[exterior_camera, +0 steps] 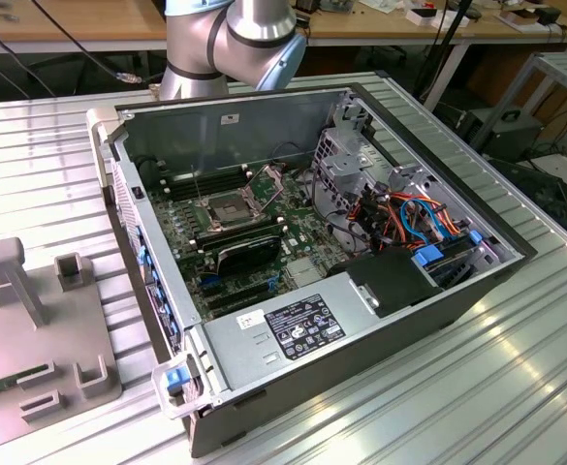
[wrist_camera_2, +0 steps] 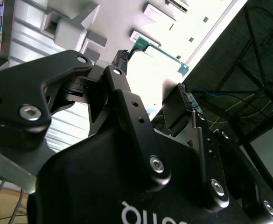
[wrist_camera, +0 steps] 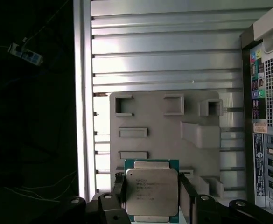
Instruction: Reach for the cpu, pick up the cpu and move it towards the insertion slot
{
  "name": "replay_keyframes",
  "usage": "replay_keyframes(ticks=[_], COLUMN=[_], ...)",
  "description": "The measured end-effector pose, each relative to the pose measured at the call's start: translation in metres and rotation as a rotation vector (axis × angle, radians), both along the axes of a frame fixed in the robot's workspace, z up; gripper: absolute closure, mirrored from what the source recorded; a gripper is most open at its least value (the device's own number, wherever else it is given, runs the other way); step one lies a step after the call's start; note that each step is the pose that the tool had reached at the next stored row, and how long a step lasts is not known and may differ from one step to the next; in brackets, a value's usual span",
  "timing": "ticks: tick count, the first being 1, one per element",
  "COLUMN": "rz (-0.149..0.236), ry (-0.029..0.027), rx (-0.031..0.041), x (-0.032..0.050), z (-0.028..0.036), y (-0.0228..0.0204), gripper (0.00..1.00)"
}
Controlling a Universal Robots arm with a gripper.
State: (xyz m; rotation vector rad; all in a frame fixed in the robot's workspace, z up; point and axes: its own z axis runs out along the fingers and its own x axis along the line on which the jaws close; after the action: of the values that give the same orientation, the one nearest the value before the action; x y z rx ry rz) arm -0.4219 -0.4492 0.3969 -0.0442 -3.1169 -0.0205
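In the first wrist view, the cpu is a pale silvery square chip on a green-edged base, and my gripper is shut on it with one black finger against each side. It hangs well above the grey fixture plate. In the second wrist view, the cpu's thin green edge spans the gap between the fingertips of the gripper. The insertion slot, a silver-framed square socket with a dark centre, lies on the motherboard inside the open computer case.
The grey fixture plate with upright blocks lies on the ribbed metal table at the exterior view's left, beside the case's rear port side. The arm's base stands behind the case. A black card, memory slots and cable bundles surround the socket.
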Motion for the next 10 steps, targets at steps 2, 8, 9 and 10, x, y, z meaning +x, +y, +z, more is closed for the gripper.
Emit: replay_keyframes(ticks=[2,8,9,10], rz=[0.000,0.000,0.000,0.000], ry=[0.0000,0.0000,0.0001,0.0000], rx=[0.0000,0.0000,-0.0001,0.0000], x=[0.0011,0.0058,0.0067,0.0072], z=[0.0000,0.0000,0.0000,0.0000], y=[0.0000,0.0000,0.0000,0.0000], gripper=[0.45,0.45,0.45,0.45])
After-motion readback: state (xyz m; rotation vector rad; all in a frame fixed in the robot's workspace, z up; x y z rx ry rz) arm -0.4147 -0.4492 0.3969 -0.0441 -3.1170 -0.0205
